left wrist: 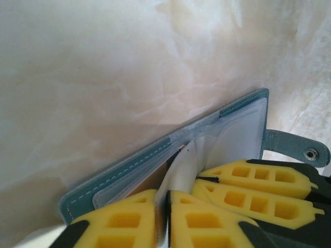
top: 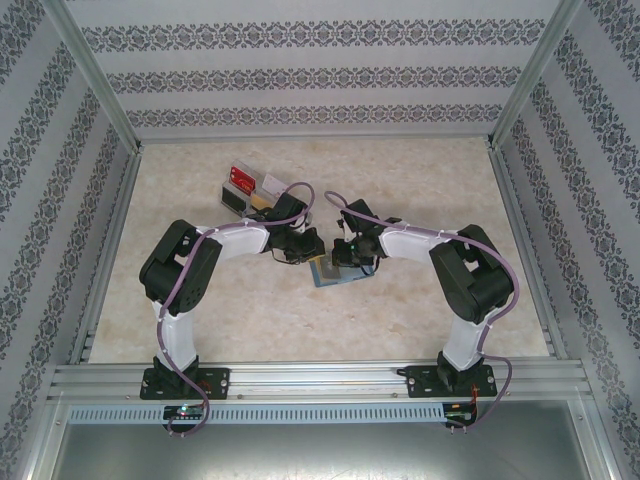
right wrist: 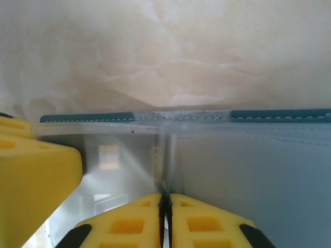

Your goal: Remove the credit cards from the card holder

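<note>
The left gripper (left wrist: pixel 166 219) and right gripper (right wrist: pixel 164 219) each pinched a clear leaf (left wrist: pixel 181 170) of the limp holder (left wrist: pixel 129 168), jaws nearly shut; its stiff, slick card (left wrist: pixel 151 181) likely needed an edge grip.

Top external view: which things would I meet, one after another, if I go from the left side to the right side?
left arm's elbow → red card → card holder → right arm's elbow

The table (top: pixel 300 330) is viewed from above and behind. Both wrist views are aimed downward at close range; the card holder (left wrist: pixel 129 170) is shared.
</note>
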